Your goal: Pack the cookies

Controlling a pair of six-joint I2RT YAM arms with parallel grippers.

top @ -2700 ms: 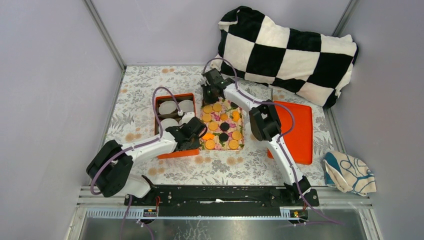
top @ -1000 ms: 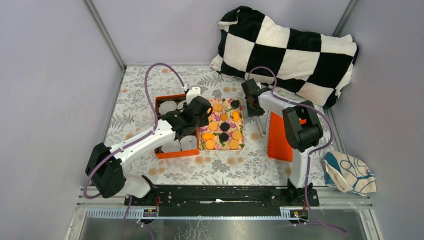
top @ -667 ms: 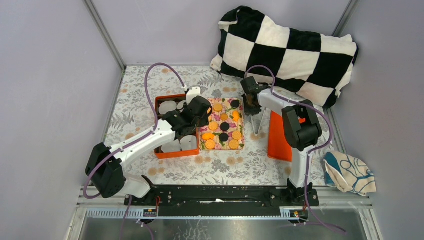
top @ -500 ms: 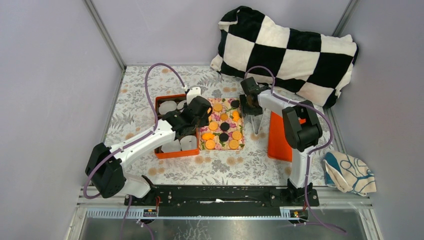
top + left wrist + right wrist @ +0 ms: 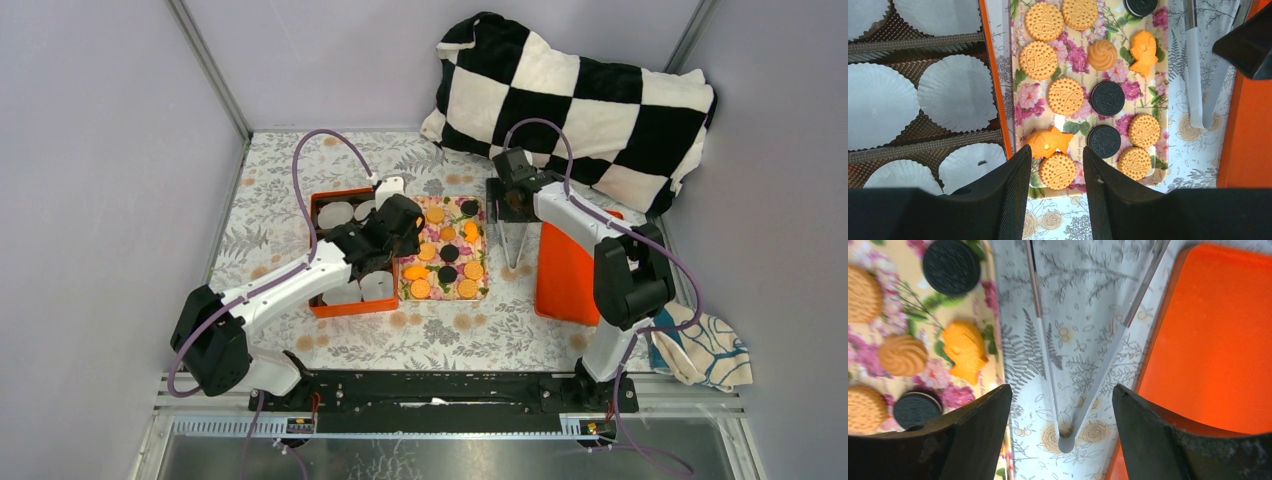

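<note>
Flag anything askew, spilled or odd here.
Nothing spilled: the cookies sit on the floral tray. The orange lid looks tipped rather than flat, and clear tongs lie loose beside it.

Bright even light, soft shadows, sharp

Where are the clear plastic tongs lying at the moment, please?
In the right wrist view, the clear plastic tongs lie on the printed tablecloth between the flower-patterned rectangular tray at left and the flat orange lid at right.

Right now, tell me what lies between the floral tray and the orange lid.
Clear plastic tongs on the patterned tablecloth, seen plainly in the right wrist view.
</note>
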